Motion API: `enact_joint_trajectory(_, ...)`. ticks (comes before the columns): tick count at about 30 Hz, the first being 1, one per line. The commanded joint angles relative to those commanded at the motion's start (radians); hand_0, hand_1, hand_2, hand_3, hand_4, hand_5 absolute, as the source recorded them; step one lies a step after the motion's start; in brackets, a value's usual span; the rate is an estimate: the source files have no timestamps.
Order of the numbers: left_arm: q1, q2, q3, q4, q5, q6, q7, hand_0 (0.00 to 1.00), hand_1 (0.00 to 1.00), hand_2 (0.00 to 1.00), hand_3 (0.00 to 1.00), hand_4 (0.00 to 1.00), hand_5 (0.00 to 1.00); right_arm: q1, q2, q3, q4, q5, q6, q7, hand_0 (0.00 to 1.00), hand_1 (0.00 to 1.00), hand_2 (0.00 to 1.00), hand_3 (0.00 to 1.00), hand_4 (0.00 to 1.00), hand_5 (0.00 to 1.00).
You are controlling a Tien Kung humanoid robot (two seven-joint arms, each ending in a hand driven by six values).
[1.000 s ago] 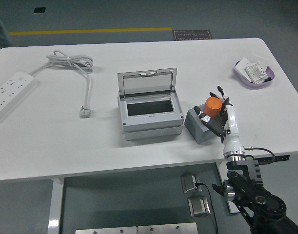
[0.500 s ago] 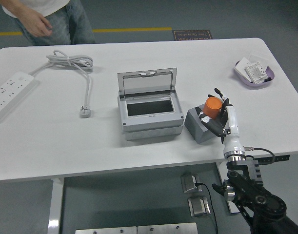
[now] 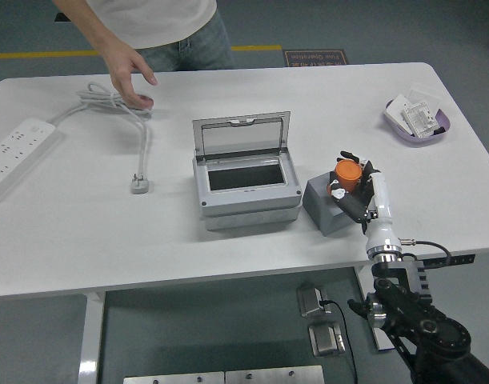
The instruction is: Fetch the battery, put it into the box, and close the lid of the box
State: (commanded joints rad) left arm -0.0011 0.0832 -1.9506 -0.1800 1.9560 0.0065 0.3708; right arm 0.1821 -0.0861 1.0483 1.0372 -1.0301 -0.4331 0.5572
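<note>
My right hand is curled around the orange battery, fingers pinching its sides where it stands upright in the grey holder. I judge the battery rigid and smooth, a short cylinder that could slip if I squeeze only near its top, so I want the grip low on the sides. It looks light enough to lift straight up. Just to the left sits the grey box with its lid tilted open. At the far side of the worktop, a person's hand reaches toward the coiled white cable.
</note>
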Motion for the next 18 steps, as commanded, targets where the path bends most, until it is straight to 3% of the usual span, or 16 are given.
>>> enact_joint_trajectory(1, 0.000, 0.000, 0.001, 0.000, -0.001, 0.000, 0.000, 0.666, 0.683, 0.668, 0.735, 0.817, 0.273, 0.000, 0.000, 0.000, 0.000, 0.001, 0.000, 0.000, 0.779, 0.677, 0.590, 0.496, 0.188, 0.002)
enact_joint_trajectory(18, -0.001, 0.000, 0.007, 0.000, -0.009, -0.001, -0.003, 0.666, 0.683, 0.668, 0.735, 0.816, 0.269, 0.014, -0.006, 0.010, 0.034, -0.030, -0.015, -0.014, 0.786, 0.669, 0.582, 0.464, 0.159, 0.002)
